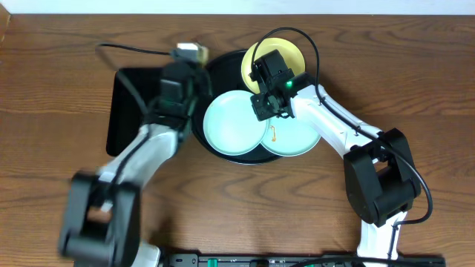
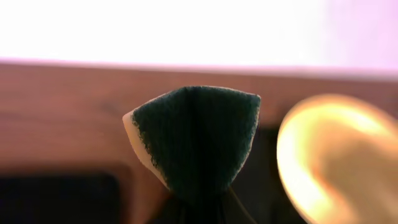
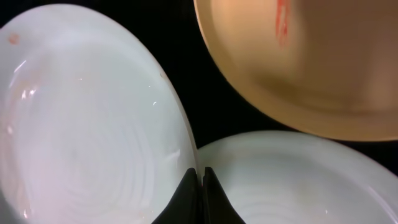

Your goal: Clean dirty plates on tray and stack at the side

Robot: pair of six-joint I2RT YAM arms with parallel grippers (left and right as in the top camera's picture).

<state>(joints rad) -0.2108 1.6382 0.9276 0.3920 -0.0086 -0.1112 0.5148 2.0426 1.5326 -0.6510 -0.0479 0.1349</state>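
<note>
On the round black tray [image 1: 223, 74] at the middle of the table [image 1: 59, 67], three dirty plates were seen. A yellow plate [image 1: 286, 53] was set at the far side, one mint plate [image 1: 230, 126] at the near left and a second mint plate [image 1: 297, 139] at the near right. The rims of the two mint plates overlapped. An orange smear [image 1: 273, 133] was carried by the right mint plate and a reddish streak [image 3: 281, 22] by the yellow one. No plate had been stacked at the side yet.

The right gripper [image 3: 200, 177] was held above the plates with its fingers pinching the rim of the left mint plate, their tips at the seam where the mint rims met. A green sponge [image 2: 196, 140] was clamped, folded, in the left gripper [image 2: 200, 210] over the far left edge of the tray, beside a rectangular tray [image 1: 122, 111] further left. That arm was blurred in the overhead view.

Several faults could be expected from here. Because the sponge was pinched into a narrow fold, little of its face would be offered to a plate, and smears could be missed. A plate could be skated across the glossy tray if it were scrubbed without being steadied. Since the mint rims overlapped, one plate could be dragged or tipped when the other was pressed or lifted. The two arms could also be brought into collision over so crowded a tray.
</note>
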